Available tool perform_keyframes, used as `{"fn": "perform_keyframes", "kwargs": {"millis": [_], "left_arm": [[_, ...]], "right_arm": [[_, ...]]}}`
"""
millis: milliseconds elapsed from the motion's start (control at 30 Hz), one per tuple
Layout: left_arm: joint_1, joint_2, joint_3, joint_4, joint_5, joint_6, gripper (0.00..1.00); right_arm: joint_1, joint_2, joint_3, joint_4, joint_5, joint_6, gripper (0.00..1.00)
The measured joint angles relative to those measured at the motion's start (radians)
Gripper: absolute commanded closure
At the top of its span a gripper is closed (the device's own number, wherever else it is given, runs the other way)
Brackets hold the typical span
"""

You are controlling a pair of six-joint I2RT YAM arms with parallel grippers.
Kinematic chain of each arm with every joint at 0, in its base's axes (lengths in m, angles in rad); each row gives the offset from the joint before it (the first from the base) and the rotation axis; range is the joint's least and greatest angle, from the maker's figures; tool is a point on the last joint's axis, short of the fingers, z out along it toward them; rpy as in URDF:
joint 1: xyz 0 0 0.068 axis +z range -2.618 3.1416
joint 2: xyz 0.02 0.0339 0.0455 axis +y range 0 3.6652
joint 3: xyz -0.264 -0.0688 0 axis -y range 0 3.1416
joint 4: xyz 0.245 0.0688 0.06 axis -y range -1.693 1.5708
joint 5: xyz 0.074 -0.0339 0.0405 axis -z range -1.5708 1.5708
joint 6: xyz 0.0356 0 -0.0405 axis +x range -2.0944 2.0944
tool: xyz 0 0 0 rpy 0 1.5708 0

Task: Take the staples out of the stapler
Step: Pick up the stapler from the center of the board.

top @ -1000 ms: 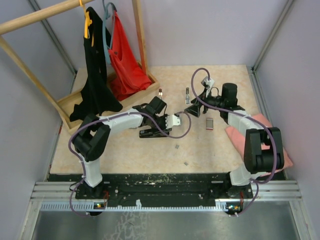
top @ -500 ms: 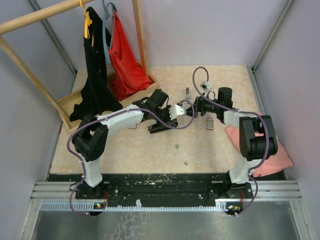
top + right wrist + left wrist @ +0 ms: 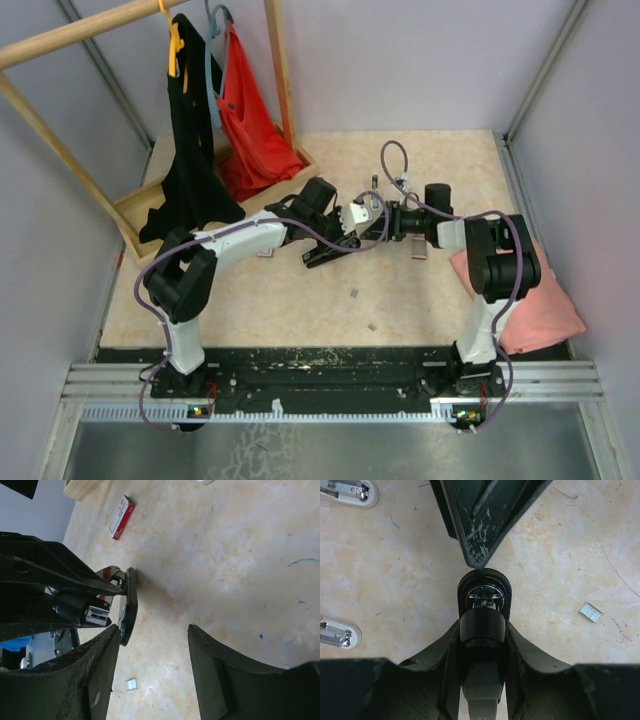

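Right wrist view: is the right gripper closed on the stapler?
No: the right gripper is open, with bare table showing between its fingers and the stapler beside one fingertip, not clamped.

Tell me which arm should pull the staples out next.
Right, most likely. The left claw is clamped on the stapler, so it's busy; the right claw is open and empty, close beside the stapler's end.

Slim black stapler (image 3: 322,255), arms parted, sits mid-table. Tiny silvery staples (image 3: 354,293) lie loose on the surface at its five o'clock.
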Motion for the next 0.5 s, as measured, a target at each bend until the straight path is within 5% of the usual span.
{"fn": "perform_keyframes", "kwargs": {"millis": [500], "left_arm": [[0.0,0.0,-0.01,0.027,0.004,-0.026,1.0]], "right_arm": [[0.048,0.045,0.05,-0.031,-0.041,0.032,0.54]]}}
